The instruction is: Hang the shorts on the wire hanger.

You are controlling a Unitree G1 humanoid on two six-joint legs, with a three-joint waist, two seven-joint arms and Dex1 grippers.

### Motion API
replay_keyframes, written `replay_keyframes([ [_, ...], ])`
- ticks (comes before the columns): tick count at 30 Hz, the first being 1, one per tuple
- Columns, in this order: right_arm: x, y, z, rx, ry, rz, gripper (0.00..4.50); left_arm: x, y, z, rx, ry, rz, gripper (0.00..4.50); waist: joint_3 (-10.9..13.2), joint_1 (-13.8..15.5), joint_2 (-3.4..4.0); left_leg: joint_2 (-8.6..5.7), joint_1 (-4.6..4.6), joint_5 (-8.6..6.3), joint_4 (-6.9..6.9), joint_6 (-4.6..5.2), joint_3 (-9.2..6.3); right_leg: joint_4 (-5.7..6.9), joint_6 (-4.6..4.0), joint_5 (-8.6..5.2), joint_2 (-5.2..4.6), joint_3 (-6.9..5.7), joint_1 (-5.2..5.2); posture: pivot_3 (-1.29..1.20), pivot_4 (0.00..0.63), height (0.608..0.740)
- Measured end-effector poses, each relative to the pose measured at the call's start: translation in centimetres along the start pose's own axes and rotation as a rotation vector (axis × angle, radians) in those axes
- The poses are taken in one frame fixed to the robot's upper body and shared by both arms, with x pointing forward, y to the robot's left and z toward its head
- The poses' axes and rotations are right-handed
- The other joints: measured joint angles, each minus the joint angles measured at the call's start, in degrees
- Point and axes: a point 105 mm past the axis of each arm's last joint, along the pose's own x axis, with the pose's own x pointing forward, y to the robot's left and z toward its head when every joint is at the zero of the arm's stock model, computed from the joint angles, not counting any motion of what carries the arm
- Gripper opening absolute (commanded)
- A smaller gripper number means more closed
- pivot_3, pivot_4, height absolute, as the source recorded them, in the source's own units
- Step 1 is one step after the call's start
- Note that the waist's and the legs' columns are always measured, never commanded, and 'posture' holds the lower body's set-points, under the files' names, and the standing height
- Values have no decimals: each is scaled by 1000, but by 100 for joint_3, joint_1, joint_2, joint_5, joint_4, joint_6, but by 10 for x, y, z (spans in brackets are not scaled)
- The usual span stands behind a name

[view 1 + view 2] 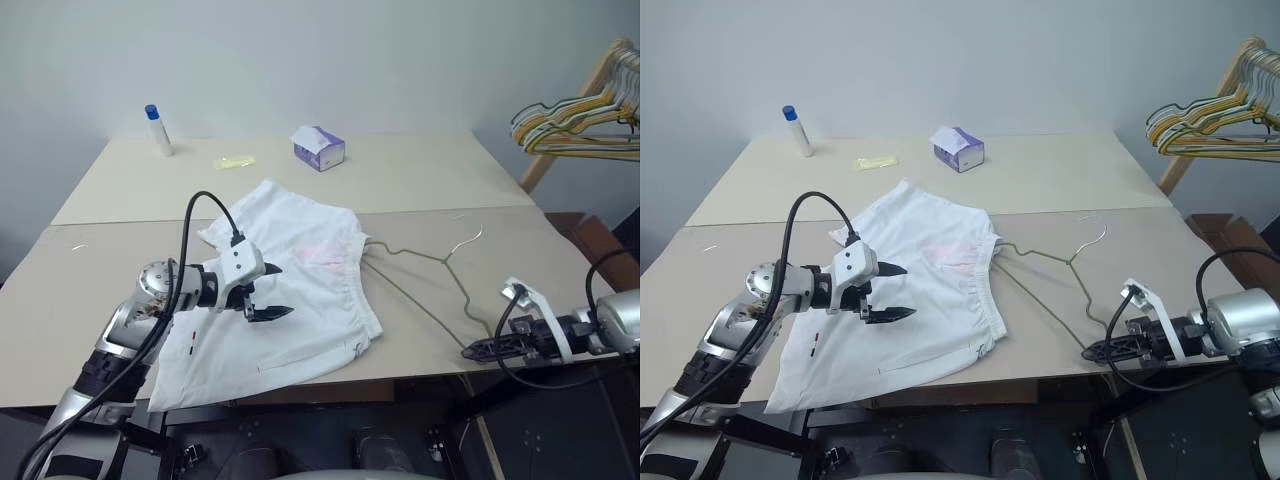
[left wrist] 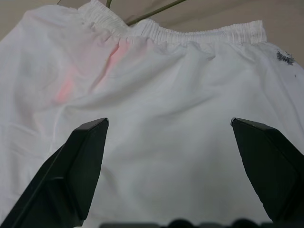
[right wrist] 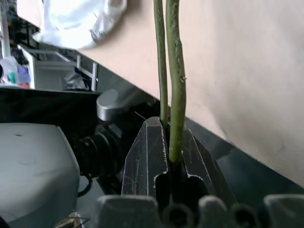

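The white shorts [image 1: 320,290] lie spread on the near table, waistband toward the right, with a faint pink print [image 2: 64,88] and a small dark mark [image 2: 284,58]. My left gripper [image 1: 268,291] hovers open just above the middle of the cloth, holding nothing, and its two black fingers [image 2: 90,142] stand wide apart. The thin olive wire hanger [image 1: 447,263] lies flat on the table to the right of the shorts, one corner reaching the waistband. At the table's front right edge my right gripper [image 1: 470,350] is shut on the hanger's wire [image 3: 175,71].
On the far table stand a purple-and-white tissue box [image 1: 320,148], a white bottle with a blue cap [image 1: 158,130] and a small yellowish item [image 1: 235,161]. A bunch of coloured hangers [image 1: 575,118] hangs on a wooden rack at the far right.
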Motion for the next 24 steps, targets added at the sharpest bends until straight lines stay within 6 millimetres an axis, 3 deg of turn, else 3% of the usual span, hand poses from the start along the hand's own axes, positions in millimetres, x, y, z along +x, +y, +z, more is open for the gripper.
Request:
replay_keyframes([
  [8, 6, 2, 10, 18, -25, 41, 0, 1, -1, -1, 2, 4, -1, 4473, 0, 19, 0, 0, -3, 0, 0, 0, -1, -1, 0, 0, 0, -1, -1, -50, 0, 740],
  [16, 12, 0, 0, 30, 56, 33, 0, 3, -3, -4, -2, 14, -3, 4473, -1, 19, 2, 0, -2, 0, 1, 0, -1, 1, -1, 0, 0, -1, -1, -52, 0, 740],
  [24, 21, -1, 22, 27, 38, 19, 0, 8, -7, -6, 28, 30, -14, 4473, -2, 3, 4, 0, -1, 0, 2, 0, -1, 3, -2, 1, 1, -1, -1, -47, 0, 740],
])
